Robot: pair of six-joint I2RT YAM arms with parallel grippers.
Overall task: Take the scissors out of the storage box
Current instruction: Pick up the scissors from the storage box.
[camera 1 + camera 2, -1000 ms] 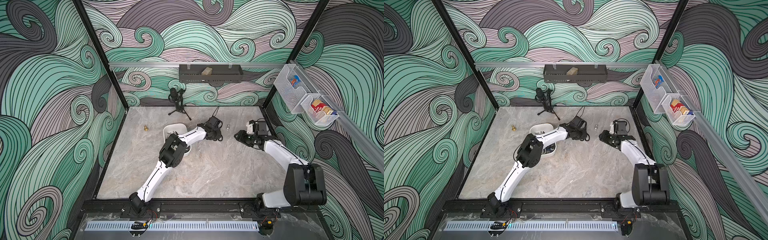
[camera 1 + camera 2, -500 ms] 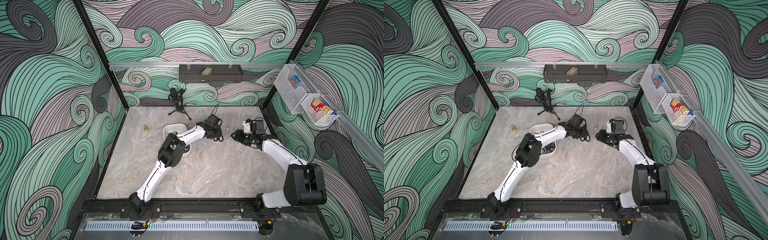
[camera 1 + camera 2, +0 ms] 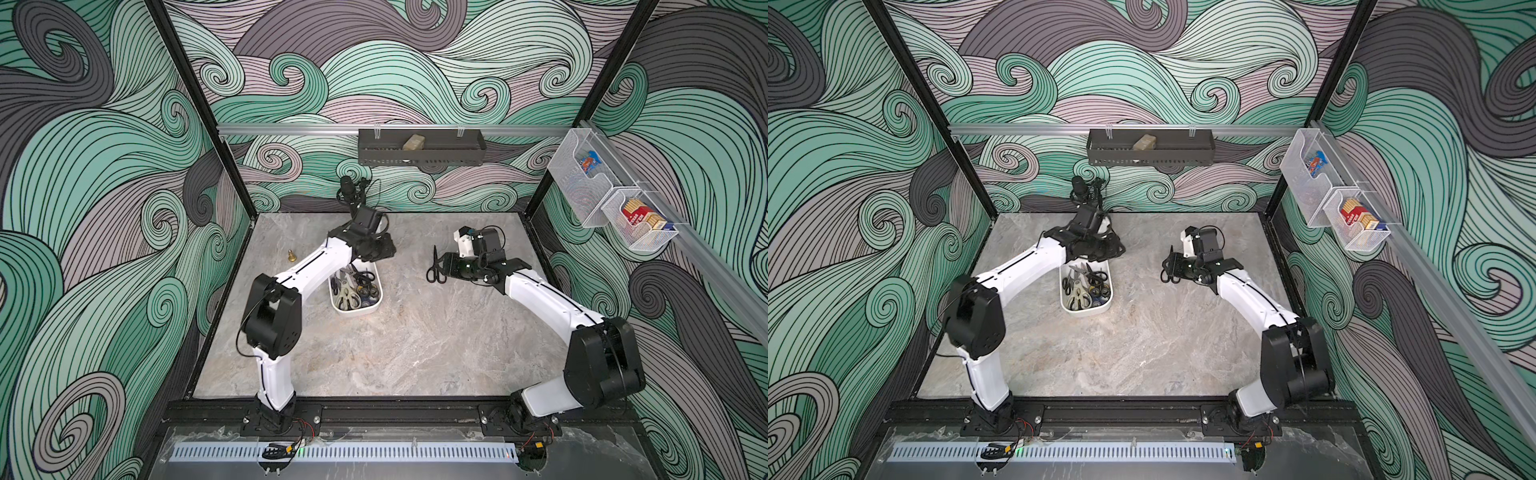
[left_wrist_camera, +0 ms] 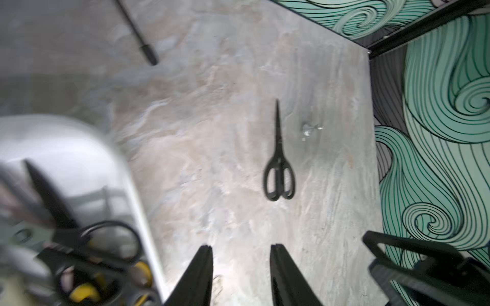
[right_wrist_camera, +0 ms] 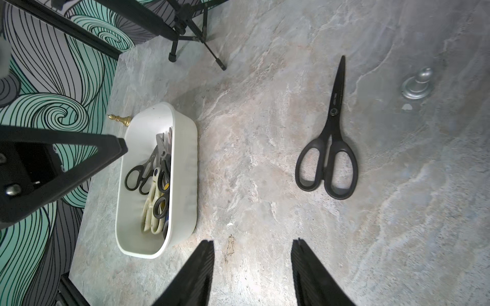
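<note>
The storage box (image 3: 358,311) is a white tub left of the table's middle, and several scissors (image 3: 353,286) with black, cream and yellow handles lie in it. One black pair of scissors (image 3: 435,266) lies flat on the table to its right, free of both grippers. My left gripper (image 3: 376,253) hovers over the box's far end, open and empty; the left wrist view shows the left gripper (image 4: 241,247) beside the box rim (image 4: 127,169). My right gripper (image 3: 446,268) is open right beside the black pair (image 5: 328,148), with bare table between its fingertips (image 5: 209,246).
A microphone on a tripod (image 3: 347,193) stands at the back of the table. A brass knob (image 3: 293,255) sits left of the box and a silver knob (image 5: 417,84) beyond the loose scissors. A black wall tray (image 3: 419,149) and mesh baskets (image 3: 611,199) hang on the walls.
My left gripper has swung left from the table's middle to the box's far end, and the black pair now lies uncovered. My right gripper has moved left, up to that pair.
</note>
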